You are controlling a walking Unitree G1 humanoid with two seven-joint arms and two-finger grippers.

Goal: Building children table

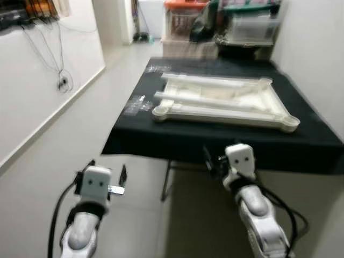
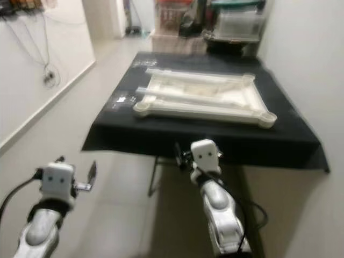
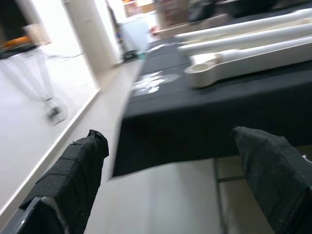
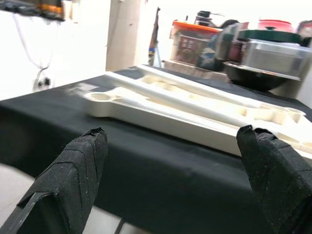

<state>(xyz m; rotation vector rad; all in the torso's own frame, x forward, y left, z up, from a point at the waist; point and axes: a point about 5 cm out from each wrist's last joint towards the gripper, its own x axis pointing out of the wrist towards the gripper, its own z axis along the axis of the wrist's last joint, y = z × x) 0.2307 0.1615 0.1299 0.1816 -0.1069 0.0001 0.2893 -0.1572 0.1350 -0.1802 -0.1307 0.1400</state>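
Room: pale tiled floor (image 1: pixel 70 140) running down a corridor, with a white wall (image 1: pixel 37 86) and dangling cables (image 1: pixel 60 75) on my left and stacked storage boxes (image 1: pixel 185 21) at the far end.
Surface: a work table under a black cloth (image 1: pixel 215 142) stands ahead of me, a little to my right.
Left gripper (image 1: pixel 110 185): it is held at about table height, short of the cloth's near edge; the wrist view shows my two fingers (image 3: pixel 73 180) spread wide with nothing between them.
Small parts: some clear packets (image 1: pixel 137 105) lie on the cloth's left part, possibly bagged hardware; the blur keeps me from being sure.
Children's table top (image 1: pixel 226 102): cream plastic, lying flat and apparently underside up in the middle of the cloth, with round sockets at its corners and two or three long cream pieces resting on it.
Right gripper (image 1: pixel 212 160): it is just short of the cloth's near edge, at about table height, fingers parted and empty.
Step in hand: I judge I am closing in on the table, with nothing yet grasped.
Doing it well: I should keep both arms above the cloth edge while reaching, so that my fingers do not snag the cloth and drag the parts.
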